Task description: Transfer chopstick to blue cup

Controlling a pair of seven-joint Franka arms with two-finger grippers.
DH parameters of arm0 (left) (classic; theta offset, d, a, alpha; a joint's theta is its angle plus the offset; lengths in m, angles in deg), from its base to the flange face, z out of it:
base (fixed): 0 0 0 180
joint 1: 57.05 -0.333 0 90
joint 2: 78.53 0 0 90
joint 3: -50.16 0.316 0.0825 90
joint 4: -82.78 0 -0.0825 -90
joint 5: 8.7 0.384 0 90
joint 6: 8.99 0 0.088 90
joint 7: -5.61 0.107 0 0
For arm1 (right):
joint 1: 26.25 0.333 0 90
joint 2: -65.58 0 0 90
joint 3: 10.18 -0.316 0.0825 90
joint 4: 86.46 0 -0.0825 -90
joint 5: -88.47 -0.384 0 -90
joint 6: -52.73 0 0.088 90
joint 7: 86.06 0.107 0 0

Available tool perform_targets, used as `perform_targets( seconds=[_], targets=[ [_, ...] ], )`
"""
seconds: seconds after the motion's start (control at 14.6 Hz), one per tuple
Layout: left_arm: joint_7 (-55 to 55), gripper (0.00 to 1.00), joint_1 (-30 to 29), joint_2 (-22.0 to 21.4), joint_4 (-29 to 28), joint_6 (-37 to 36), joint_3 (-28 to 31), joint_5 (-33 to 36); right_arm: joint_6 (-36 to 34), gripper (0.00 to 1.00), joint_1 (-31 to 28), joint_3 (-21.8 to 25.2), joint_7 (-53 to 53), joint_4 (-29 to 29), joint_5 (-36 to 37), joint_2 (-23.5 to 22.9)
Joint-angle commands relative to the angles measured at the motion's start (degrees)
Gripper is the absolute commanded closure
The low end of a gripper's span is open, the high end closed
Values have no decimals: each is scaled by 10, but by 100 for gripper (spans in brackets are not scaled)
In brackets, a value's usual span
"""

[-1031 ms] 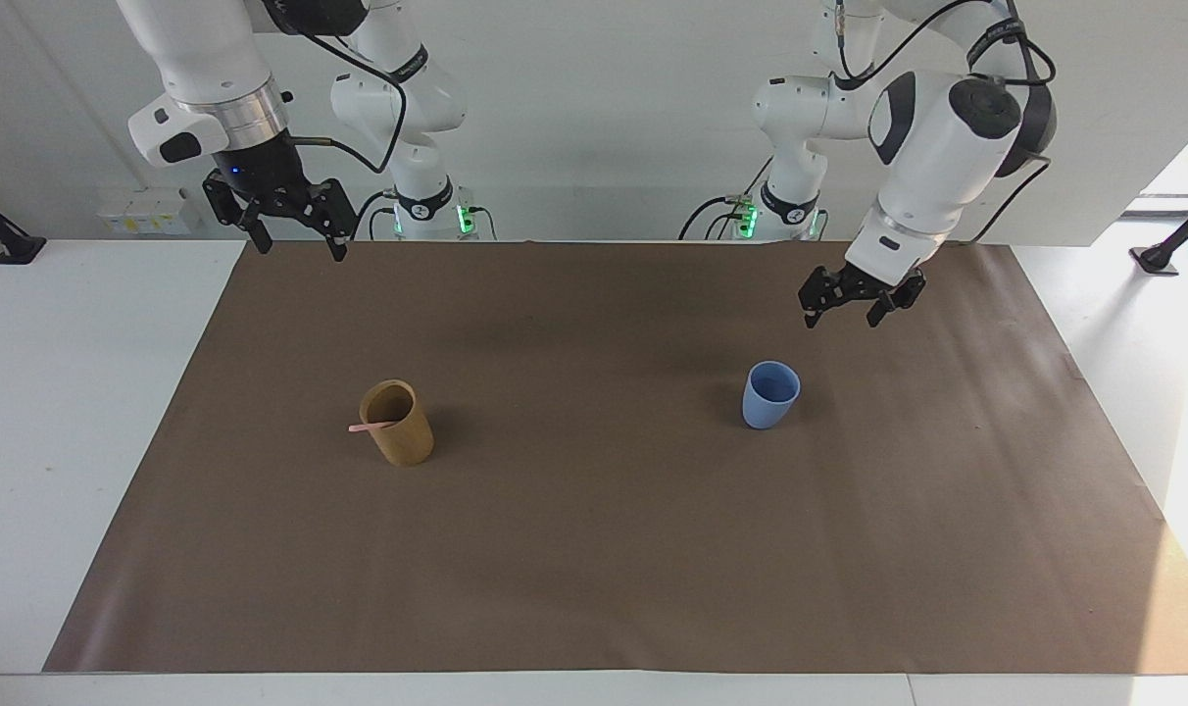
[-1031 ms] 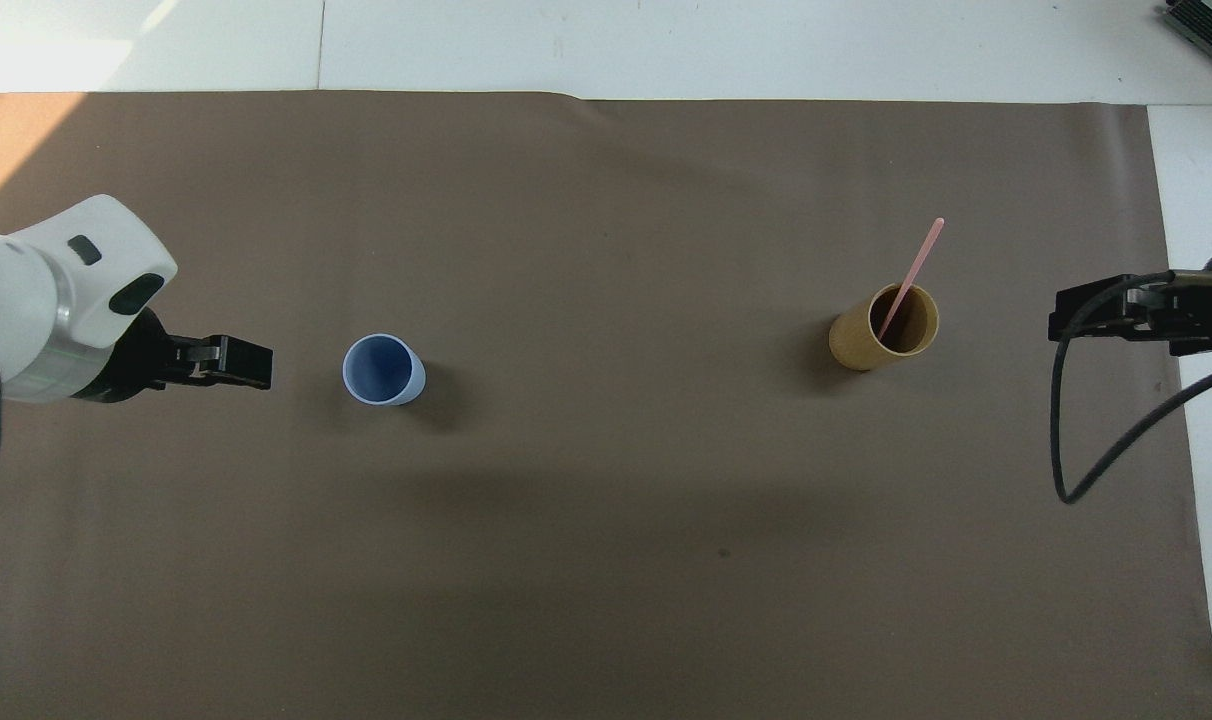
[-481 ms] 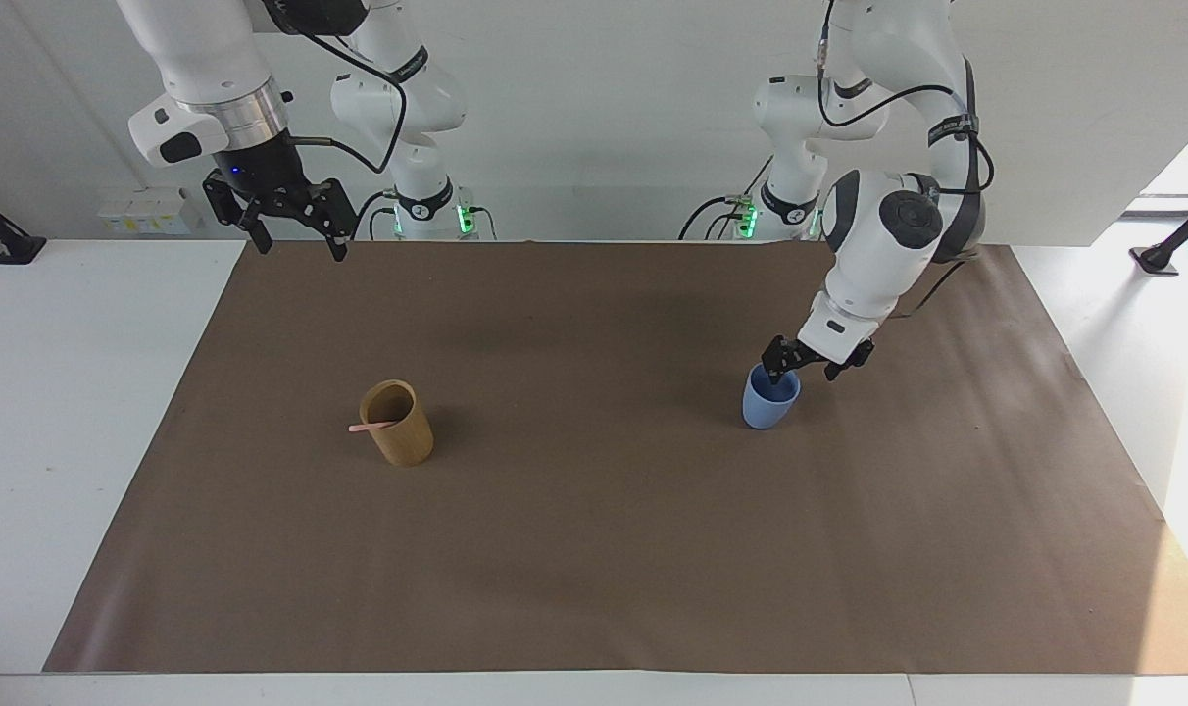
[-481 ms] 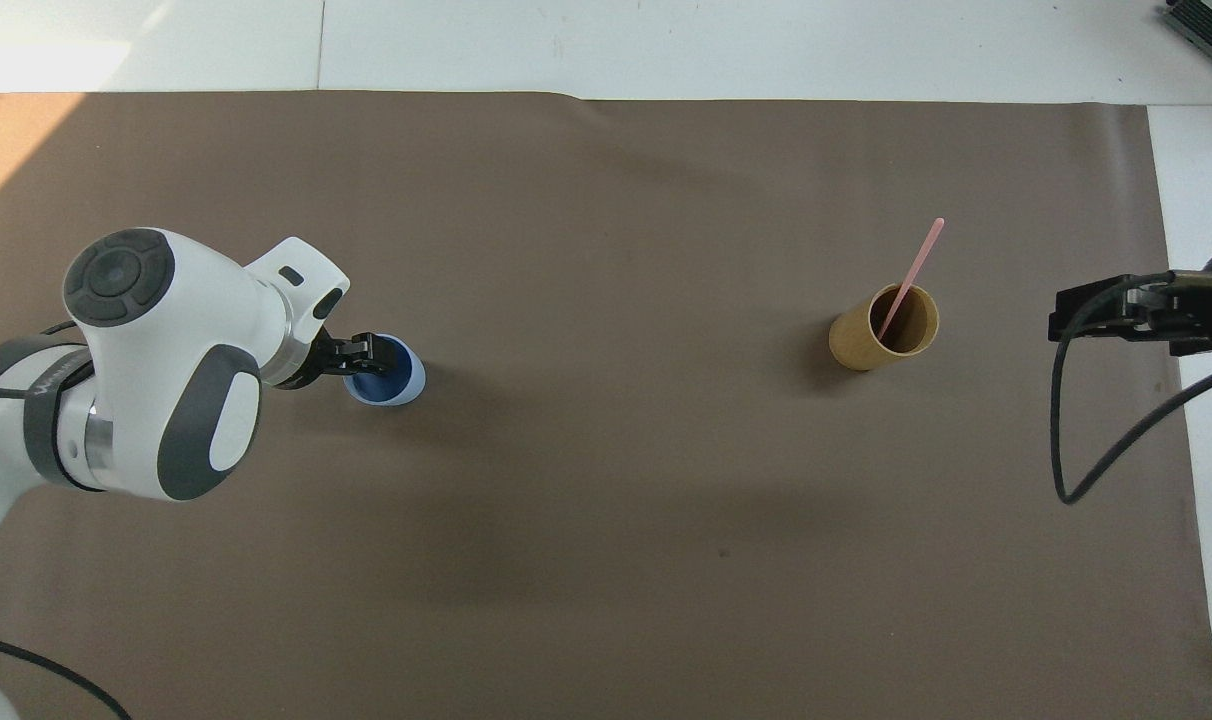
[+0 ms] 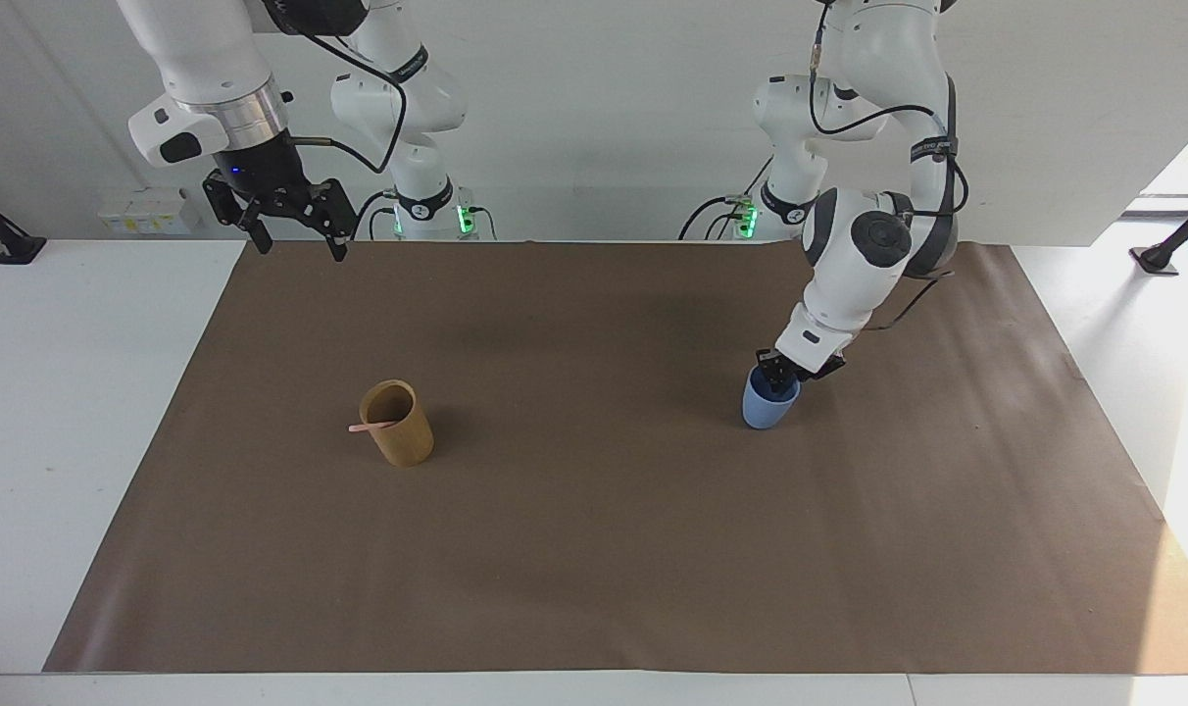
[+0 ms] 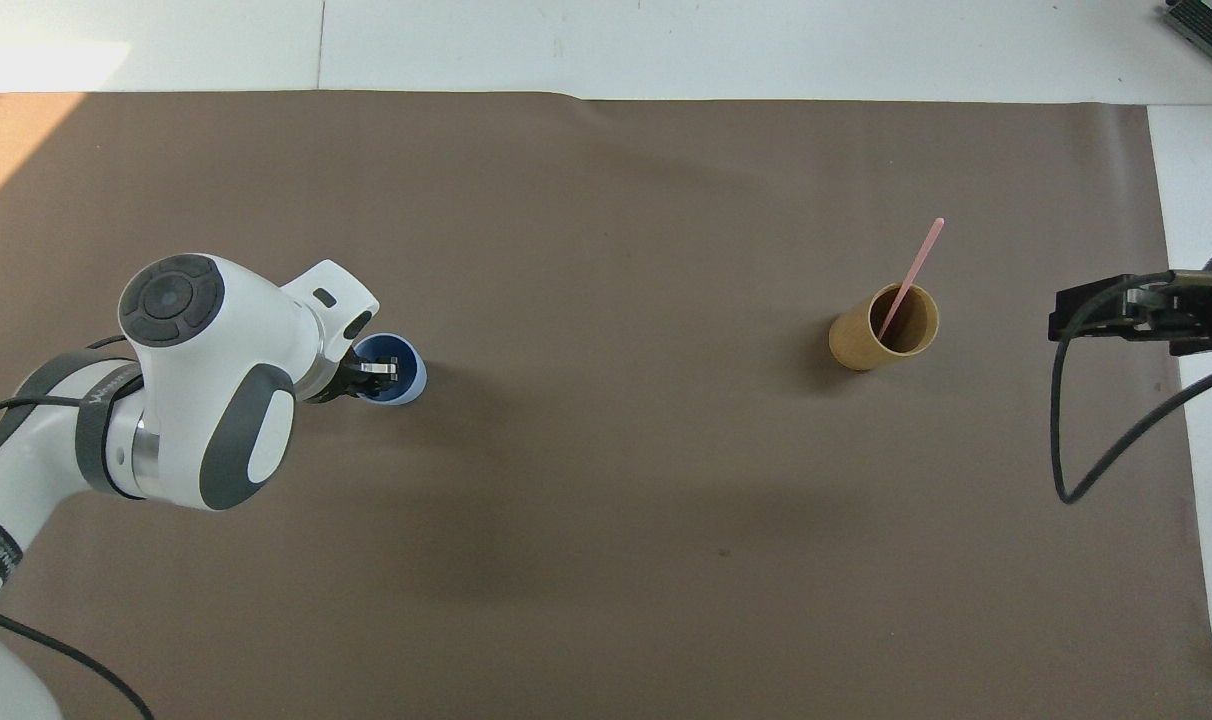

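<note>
Left hand (image 5: 776, 378) lower, inside tapered blue cup (image 5: 768, 407)

The left claw (image 5: 782, 376) is lowered with its arm bent steeply down, while the right claw (image 5: 293, 231) hangs raised, fingers spread.

The left hand (image 5: 779, 378) has swung in from the air toward the left arm's end of the surface and dropped onto the blue cup (image 5: 768, 407); its fingers (image 6: 378, 368) now reach into the cup's mouth at the rim nearest that arm, drawn closer together than a second ago.
</note>
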Motion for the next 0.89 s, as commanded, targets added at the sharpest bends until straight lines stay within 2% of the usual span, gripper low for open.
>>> perform_targets(
  seconds=[0.0, 0.27, 0.48, 0.55, 0.69, 0.82],
  targets=[
    [-49, 100, 27, -3, 37, -38, 10, 50, -9, 0, -13, -6, -16, 1, -15, 5],
    [-123, 100, 90, 19, 126, -110, 9, 73, 7, 0, -21, -6, -26, 2, -17, 2],
    [-168, 100, 141, 40, 156, -109, 5, 52, 108, 0, -23, -5, -38, 38, -16, 4],
    [-174, 100, 164, 60, 176, -106, 6, 35, 132, 0, -23, -5, -37, 40, -16, -2],
    [-203, 100, 175, 101, 231, -101, 5, 31, 192, 0, -22, -5, -33, 43, -15, -34],
    [-212, 100, 188, 120, 242, -84, 4, 17, 248, 0, -15, -7, -27, 42, -15, -68]
  ],
)
